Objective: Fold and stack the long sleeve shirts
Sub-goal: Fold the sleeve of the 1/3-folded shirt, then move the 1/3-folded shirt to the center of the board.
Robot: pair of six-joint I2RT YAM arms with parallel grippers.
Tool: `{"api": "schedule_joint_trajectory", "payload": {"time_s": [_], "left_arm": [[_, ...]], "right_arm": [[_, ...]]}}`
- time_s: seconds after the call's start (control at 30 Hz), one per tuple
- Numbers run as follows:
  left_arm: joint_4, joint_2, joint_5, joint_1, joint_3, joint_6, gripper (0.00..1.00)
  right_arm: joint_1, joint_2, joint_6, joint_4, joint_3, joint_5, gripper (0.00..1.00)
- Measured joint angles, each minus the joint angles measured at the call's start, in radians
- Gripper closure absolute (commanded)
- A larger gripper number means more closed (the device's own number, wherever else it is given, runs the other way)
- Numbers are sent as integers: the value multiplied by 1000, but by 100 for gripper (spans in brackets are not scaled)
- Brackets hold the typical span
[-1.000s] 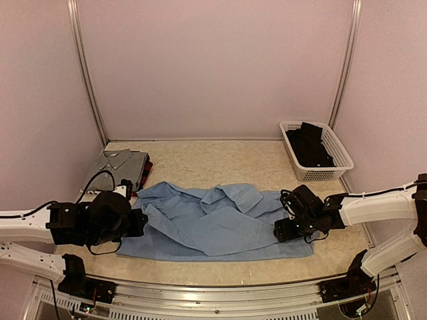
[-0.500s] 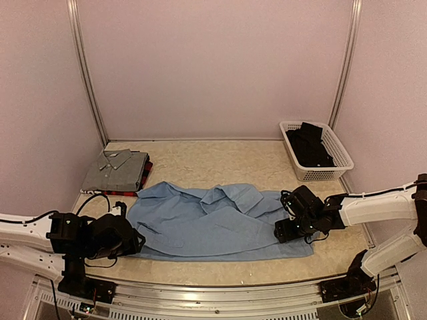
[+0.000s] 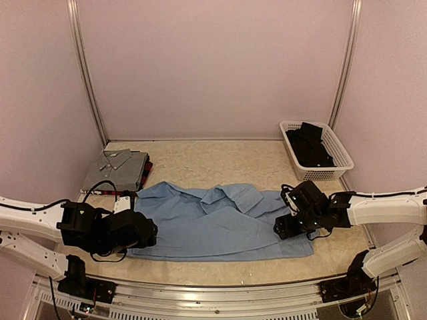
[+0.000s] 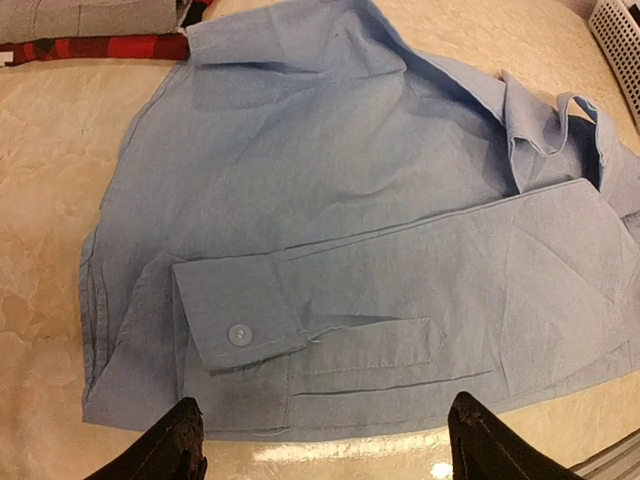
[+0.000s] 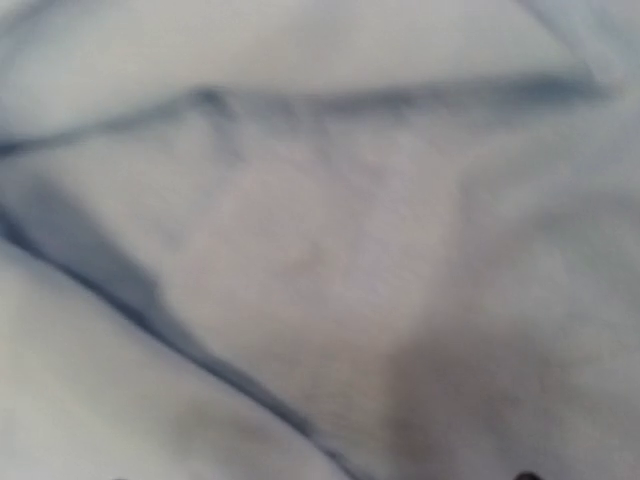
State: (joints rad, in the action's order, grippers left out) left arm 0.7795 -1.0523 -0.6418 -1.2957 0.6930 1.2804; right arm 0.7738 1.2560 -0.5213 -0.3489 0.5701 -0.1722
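The light blue shirt (image 3: 220,223) lies spread across the middle of the table, one sleeve folded over its body with the buttoned cuff (image 4: 237,333) near the front hem. My left gripper (image 3: 148,235) hovers at the shirt's front left corner, and its jaws (image 4: 325,445) are open with nothing between them. The right gripper (image 3: 290,225) sits low on the shirt's right end, jaws apart, and its wrist view shows only blurred pale cloth (image 5: 300,250). The folded grey shirt (image 3: 117,170) rests on the red-and-black plaid shirt (image 3: 147,167) at the back left.
A white mesh basket (image 3: 337,150) holding a black garment (image 3: 308,143) stands at the back right corner. Pink walls close in the table on three sides. The metal rail of the arm bases (image 3: 213,297) runs along the near edge.
The left gripper has opened and let go of the blue shirt's left edge, moving only slightly. The right arm has barely moved.
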Motion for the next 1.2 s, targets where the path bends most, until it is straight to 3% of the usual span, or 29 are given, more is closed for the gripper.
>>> {"api": "schedule_joint_trajectory", "payload": {"time_s": [0.27,0.53,0.97,1.2], "left_arm": [[-207,-157,-16,14,49,-208,20],[-423,-254,152,136,18,-360,21],[-565,-272,466,294,-121,-451,21],[-611,-296,559,307,-163,-454,21]], "right_arm": [[18,-18,56,56,50,65,23],[36,76,53,84,79,105,27],[36,167,-83,-16,78,112,30],[36,157,-118,-1,60,126,34]]}}
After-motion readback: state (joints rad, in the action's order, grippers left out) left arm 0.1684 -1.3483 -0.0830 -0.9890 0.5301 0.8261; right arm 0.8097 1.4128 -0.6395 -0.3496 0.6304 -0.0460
